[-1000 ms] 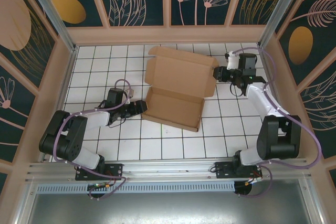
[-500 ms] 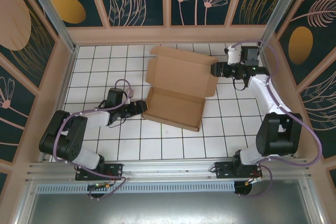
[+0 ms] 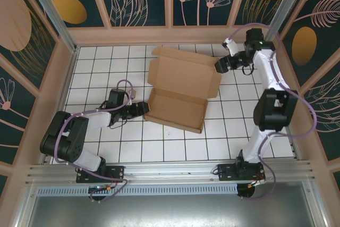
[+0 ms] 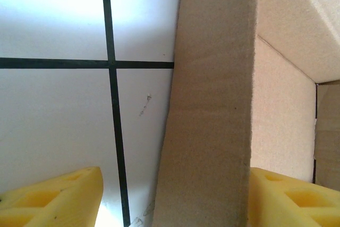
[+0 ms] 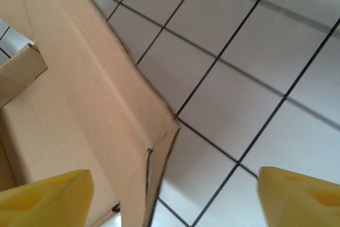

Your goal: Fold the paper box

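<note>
Top external: box (image 3: 183, 86) looks light and stiff, best pinched at a wall; left hand (image 3: 144, 109) straddles one, open; right hand (image 3: 219, 66) open beside its lid.

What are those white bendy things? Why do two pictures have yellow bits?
Those are two robot arms. The wide picture looks down from above and behind them. Each arm ends in a two-finger tool, and a camera on each wrist takes the close-up pictures; the yellow bits are the fingers. On the white tiled table lies a brown paper box, partly folded, lid open. The left tool is open, with the box's side wall between its fingers. The right tool is open, by the lid's right corner. Neither seems to grip anything.
</note>
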`<action>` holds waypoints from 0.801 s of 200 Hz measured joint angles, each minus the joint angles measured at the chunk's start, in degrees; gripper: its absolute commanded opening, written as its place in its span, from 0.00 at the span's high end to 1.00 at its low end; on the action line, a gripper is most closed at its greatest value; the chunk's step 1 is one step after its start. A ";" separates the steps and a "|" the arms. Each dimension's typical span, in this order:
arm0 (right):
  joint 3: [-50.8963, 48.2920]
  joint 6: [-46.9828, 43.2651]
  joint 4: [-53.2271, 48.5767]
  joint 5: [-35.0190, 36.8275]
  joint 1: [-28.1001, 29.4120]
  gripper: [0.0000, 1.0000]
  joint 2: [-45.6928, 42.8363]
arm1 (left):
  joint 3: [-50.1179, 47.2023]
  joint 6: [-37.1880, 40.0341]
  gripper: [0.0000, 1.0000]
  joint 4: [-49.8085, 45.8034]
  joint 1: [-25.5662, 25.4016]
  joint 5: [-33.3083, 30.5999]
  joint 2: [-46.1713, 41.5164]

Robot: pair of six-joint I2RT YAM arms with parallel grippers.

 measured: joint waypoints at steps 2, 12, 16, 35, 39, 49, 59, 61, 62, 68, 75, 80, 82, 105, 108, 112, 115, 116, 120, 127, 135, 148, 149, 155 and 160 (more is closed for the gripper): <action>0.44 -0.44 -0.57 -0.11 0.00 0.34 0.66 | 0.02 0.02 0.30 -0.02 0.00 0.02 0.02; 1.84 -1.70 -2.95 -0.39 0.20 0.43 3.30 | 0.09 0.09 0.30 -0.13 0.00 0.07 0.02; 2.05 -2.23 -3.80 -0.48 0.24 0.48 4.07 | 0.09 0.09 0.30 -0.13 0.00 0.07 0.04; 2.08 -3.02 -7.39 -0.44 0.37 0.76 5.86 | 0.11 0.28 0.30 -0.17 0.00 0.09 0.04; 2.08 -3.08 -7.96 -0.42 0.46 0.78 5.90 | 0.15 0.35 0.30 -0.28 0.00 0.11 0.04; 2.29 -3.23 -9.18 -0.44 0.55 0.91 5.90 | 0.22 0.50 0.30 -0.44 0.00 0.11 0.04; 2.95 -3.52 -9.90 -0.39 0.63 1.00 5.90 | 0.31 0.70 0.30 -0.57 0.00 0.13 0.07; 3.08 -3.04 -10.05 -0.50 0.63 1.00 5.90 | 0.33 0.72 0.30 -0.59 0.00 0.13 0.11; 3.10 -3.17 -10.08 -0.55 0.63 1.00 5.90 | 0.35 0.72 0.30 -0.57 0.00 0.13 0.11; 3.48 -3.08 -10.45 -0.59 0.66 1.00 5.90 | 0.46 0.79 0.30 -0.76 0.00 0.15 0.17; 3.74 -3.28 -10.54 -0.59 0.74 1.00 5.90 | 0.61 0.87 0.30 -0.98 0.00 0.17 0.24; 3.80 -3.15 -10.54 -0.57 0.79 1.00 5.88 | 0.68 0.90 0.30 -1.03 0.00 0.24 0.28; 3.80 -3.13 -10.49 -0.55 0.81 1.00 5.88 | 0.72 0.90 0.30 -1.14 0.00 0.26 0.33; 3.74 -3.10 -10.23 -0.13 1.31 1.00 5.55 | 0.85 0.92 0.24 -1.18 0.00 0.55 0.26; 3.67 -3.10 -10.08 -0.04 1.42 1.00 5.40 | 0.85 0.90 0.22 -1.20 0.00 0.63 0.20; 3.52 -3.10 -9.86 0.13 1.57 1.00 5.16 | 0.83 0.98 0.20 -1.14 -0.02 0.66 -0.02; 3.26 -3.10 -9.51 0.24 1.73 1.00 4.90 | 0.83 0.94 0.18 -1.11 -0.02 0.79 -0.13; 3.21 -3.08 -9.44 0.28 1.77 1.00 4.81 | 0.83 0.94 0.17 -1.11 -0.02 0.79 -0.15; 2.84 -3.10 -9.05 0.44 1.99 1.00 4.31 | 0.79 1.07 0.14 -0.81 -0.09 0.83 -0.39; 2.10 -3.13 -8.35 0.79 2.47 1.00 3.32 | 0.79 1.40 0.11 -0.24 -0.22 0.50 -0.85; 1.27 -3.17 -7.45 1.25 3.08 1.00 2.10 | 0.90 2.16 0.08 -0.07 -0.35 -0.02 -1.84; -0.52 -4.26 -5.64 2.19 4.33 1.00 -0.22 | 2.54 4.46 0.03 -2.19 -0.33 -1.70 -3.85; -0.63 -4.26 -5.53 2.23 4.39 1.00 -0.35 | 2.93 4.72 0.02 -2.62 -0.33 -1.90 -4.09; -1.64 -4.81 -4.76 2.64 5.11 1.00 -1.55 | 4.96 6.25 0.02 -4.81 -0.35 -3.02 -4.68; -2.43 -5.27 -4.17 3.02 5.75 1.00 -2.51 | 7.19 8.15 0.02 -6.34 -0.35 -4.13 -5.03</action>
